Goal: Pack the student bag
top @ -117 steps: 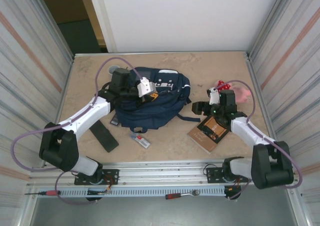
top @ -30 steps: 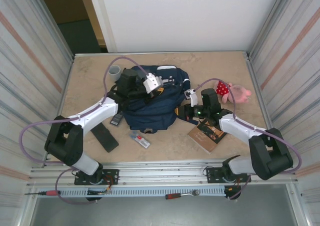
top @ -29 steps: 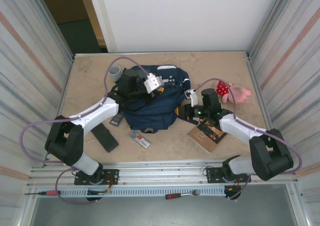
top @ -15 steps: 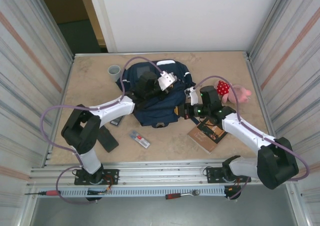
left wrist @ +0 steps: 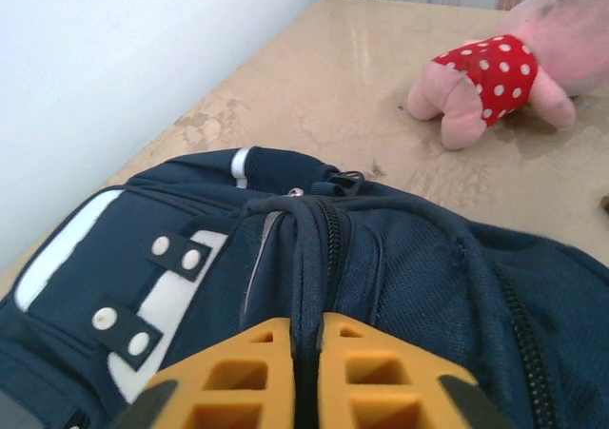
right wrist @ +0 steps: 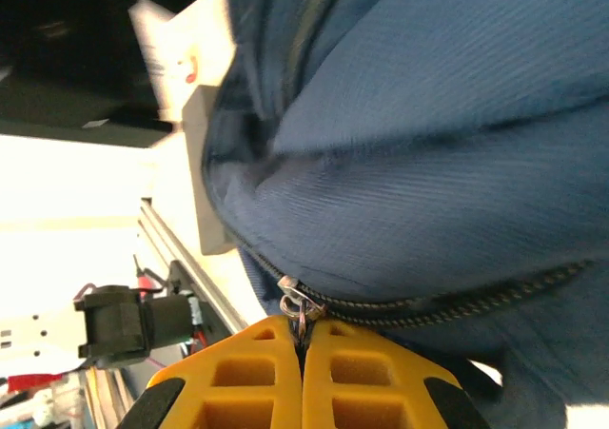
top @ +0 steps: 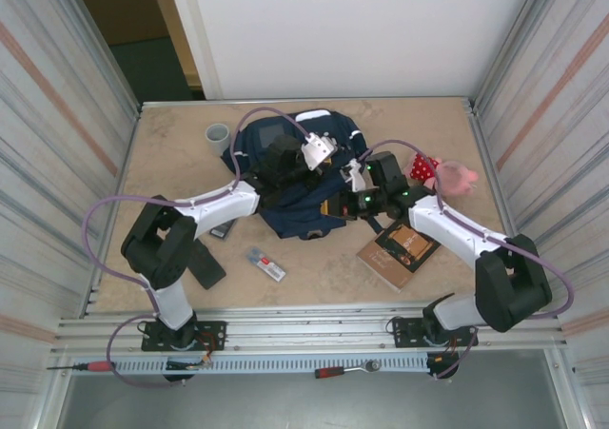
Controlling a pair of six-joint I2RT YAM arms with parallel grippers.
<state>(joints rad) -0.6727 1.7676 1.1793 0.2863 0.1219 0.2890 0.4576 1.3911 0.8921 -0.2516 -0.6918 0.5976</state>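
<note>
From above, the student bag (top: 303, 180) now sits further back and to the right on the bench (top: 171, 177) than it did a few seconds ago. My left arm is stretched out over it, with the left gripper (top: 314, 163) at its top. The right gripper (top: 333, 207) has left the book (top: 400, 251) and come in at the bag's near right edge. I read that as the bag being set up for opening, with nothing packed yet. The left wrist view shows the left gripper (left wrist: 306, 353) clenched on a fold of the bag's navy fabric (left wrist: 306, 248), holding the top steady. The plush pig (left wrist: 495, 68) lies well apart across bare benchtop, and the back wall is close on the other side. The right wrist view shows the right gripper (right wrist: 303, 353) pinched on the metal zipper pull (right wrist: 297, 305), so the zip is in hand. Open room lies toward the near edge. The book, the small packet (top: 266, 264) and the grey cup (top: 217, 136) ring the bag, so I'd keep pulls short.
</note>
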